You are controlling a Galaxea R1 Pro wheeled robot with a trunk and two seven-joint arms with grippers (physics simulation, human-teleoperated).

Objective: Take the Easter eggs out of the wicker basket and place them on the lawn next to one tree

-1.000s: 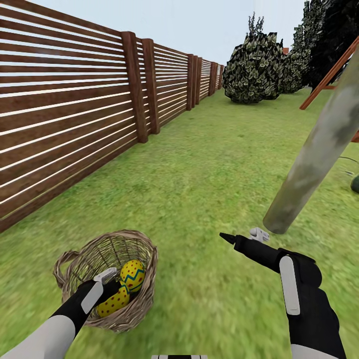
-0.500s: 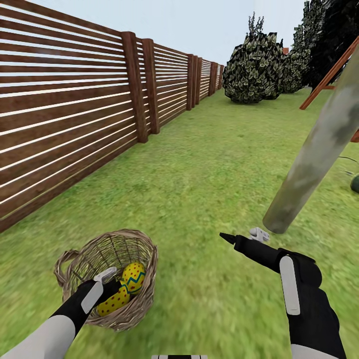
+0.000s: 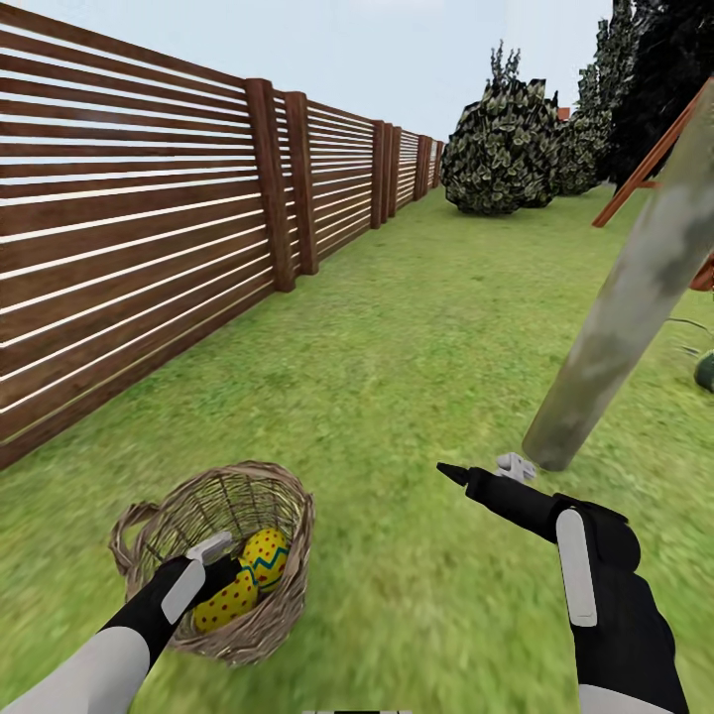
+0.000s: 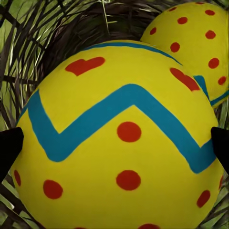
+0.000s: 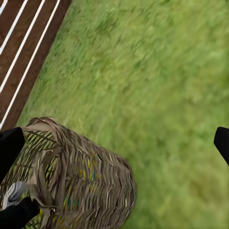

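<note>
The wicker basket (image 3: 149, 526) sits on the lawn (image 3: 397, 327) at the lower left. Two yellow Easter eggs with red dots lie inside it, one (image 3: 266, 555) above the other (image 3: 223, 607). My left gripper (image 3: 230, 575) reaches into the basket. In the left wrist view its dark fingertips (image 4: 9, 148) stand wide apart on either side of a large egg (image 4: 119, 138), with a second egg (image 4: 200, 33) behind it. My right gripper (image 3: 481, 466) hangs open and empty over the grass, just beside the foot of the tree trunk (image 3: 625, 317). The right wrist view looks down on the basket (image 5: 86, 186).
A brown slatted fence (image 3: 149, 228) runs along the left. Round leafy bushes (image 3: 506, 149) stand far back, with a reddish wooden frame (image 3: 645, 164) at the right. A dark object (image 3: 706, 372) lies at the right edge. Open grass stretches ahead between fence and trunk.
The head view has shifted slightly. The upper egg sits a little lower in the basket than a second ago. Both arms keep their places.
</note>
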